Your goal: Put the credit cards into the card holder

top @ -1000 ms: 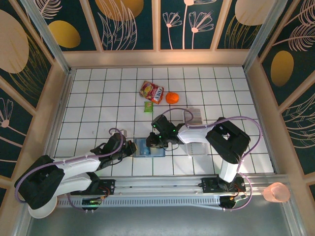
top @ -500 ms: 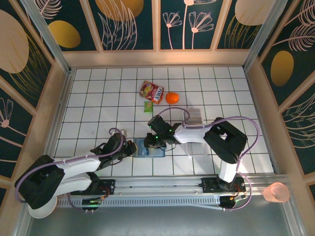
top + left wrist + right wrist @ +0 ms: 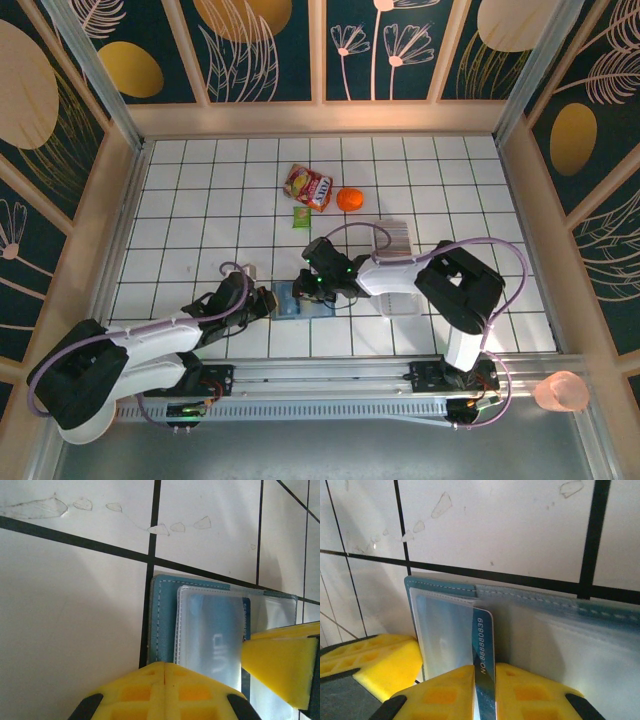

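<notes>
Shifting right jaws leftward over card holder on counter | pinching credit card edge-on | resting shut left jaws at holder's edge | sliding card further into clear pocket, keeping it slow

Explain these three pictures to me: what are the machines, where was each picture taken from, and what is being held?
Two white robot arms, each ending in a two-finger gripper with yellow pads, work over a white tiled table. The wide picture looks down from above; the close-ups come from a camera on each wrist. Between the arms lies a small teal-blue folding card holder with clear pockets. The right gripper pinches a thin bluish plastic credit card, edge-on, at one pocket. The left gripper is shut, empty, at the holder's edge. Also on the table: a red-and-yellow snack bag, a round orange fruit, a small green packet and a long clear plastic tray.
</notes>
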Controlling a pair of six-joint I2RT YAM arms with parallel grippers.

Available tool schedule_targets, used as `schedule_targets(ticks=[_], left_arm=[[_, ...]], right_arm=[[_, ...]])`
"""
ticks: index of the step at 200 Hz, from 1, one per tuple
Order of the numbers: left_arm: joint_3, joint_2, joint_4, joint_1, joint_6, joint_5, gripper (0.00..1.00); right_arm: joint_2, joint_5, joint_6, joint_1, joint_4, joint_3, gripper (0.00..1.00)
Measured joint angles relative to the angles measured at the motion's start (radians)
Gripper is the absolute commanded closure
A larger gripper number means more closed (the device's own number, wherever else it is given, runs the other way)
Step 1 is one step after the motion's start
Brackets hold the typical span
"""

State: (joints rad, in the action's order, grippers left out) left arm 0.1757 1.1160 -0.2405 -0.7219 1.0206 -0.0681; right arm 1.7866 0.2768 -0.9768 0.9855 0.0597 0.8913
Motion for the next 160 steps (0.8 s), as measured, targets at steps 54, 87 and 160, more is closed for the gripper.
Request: schedule_targets(ticks=[54, 87, 160], left_arm=[[-0.009, -0.011, -0.004, 0.000, 0.005, -0.002, 1.00], [-0.014, -0.020, -0.003, 0.000, 0.005, -0.003, 1.00], [-0.029, -0.045, -0.002, 0.000, 0.005, -0.003, 1.00]], right_arm=[[-0.052, -0.046, -0.033, 0.010, 0.018, -0.017, 0.84], [-0.073, -0.060, -0.033, 0.013, 0.021, -0.025, 0.84], [-0.047, -0.066, -0.055, 0.045, 0.050, -0.029, 0.80]])
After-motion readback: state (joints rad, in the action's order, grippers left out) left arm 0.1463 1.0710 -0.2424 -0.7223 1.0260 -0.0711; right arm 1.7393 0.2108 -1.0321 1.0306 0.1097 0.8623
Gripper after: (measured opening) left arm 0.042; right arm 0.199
